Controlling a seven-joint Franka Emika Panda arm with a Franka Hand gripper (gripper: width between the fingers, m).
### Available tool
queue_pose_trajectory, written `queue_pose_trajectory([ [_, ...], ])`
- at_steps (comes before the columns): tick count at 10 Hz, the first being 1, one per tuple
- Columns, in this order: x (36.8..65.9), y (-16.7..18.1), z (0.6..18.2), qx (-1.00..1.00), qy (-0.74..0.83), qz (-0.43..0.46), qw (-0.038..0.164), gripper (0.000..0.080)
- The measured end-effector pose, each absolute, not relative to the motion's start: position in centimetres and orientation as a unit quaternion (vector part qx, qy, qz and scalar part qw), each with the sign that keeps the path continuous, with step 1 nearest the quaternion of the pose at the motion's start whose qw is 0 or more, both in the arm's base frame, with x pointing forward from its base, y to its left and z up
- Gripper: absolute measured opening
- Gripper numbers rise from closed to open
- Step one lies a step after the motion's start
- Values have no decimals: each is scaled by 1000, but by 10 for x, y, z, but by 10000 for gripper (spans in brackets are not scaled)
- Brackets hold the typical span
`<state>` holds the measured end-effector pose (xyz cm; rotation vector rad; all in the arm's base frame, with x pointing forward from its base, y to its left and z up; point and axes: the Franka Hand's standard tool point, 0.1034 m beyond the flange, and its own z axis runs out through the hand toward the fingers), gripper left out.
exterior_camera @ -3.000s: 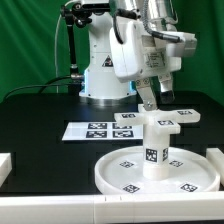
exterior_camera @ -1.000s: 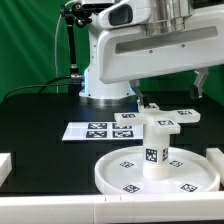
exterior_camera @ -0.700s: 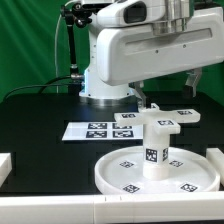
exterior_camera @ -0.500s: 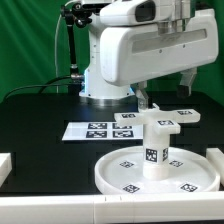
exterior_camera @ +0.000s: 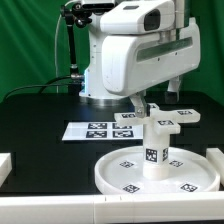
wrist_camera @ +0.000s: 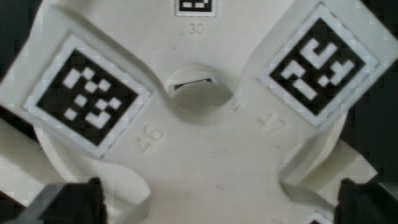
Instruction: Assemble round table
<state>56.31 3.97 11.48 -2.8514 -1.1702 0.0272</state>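
The upright leg carries the cross-shaped foot [exterior_camera: 160,117] directly beneath the spread, empty pincer [wrist_camera: 199,205], which should descend centred over the foot's hub, fingers in opposite gaps between the arms.

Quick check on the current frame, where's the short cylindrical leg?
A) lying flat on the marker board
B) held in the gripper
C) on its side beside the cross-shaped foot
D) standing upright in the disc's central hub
D: in the exterior view the leg stands upright at the middle of the round disc, with the cross-shaped foot on top of it.
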Motion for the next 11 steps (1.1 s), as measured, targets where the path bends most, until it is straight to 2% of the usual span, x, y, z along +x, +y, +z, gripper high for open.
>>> queue_pose_trajectory([
  [11,558,37,100,-925,-377,22,32,649],
])
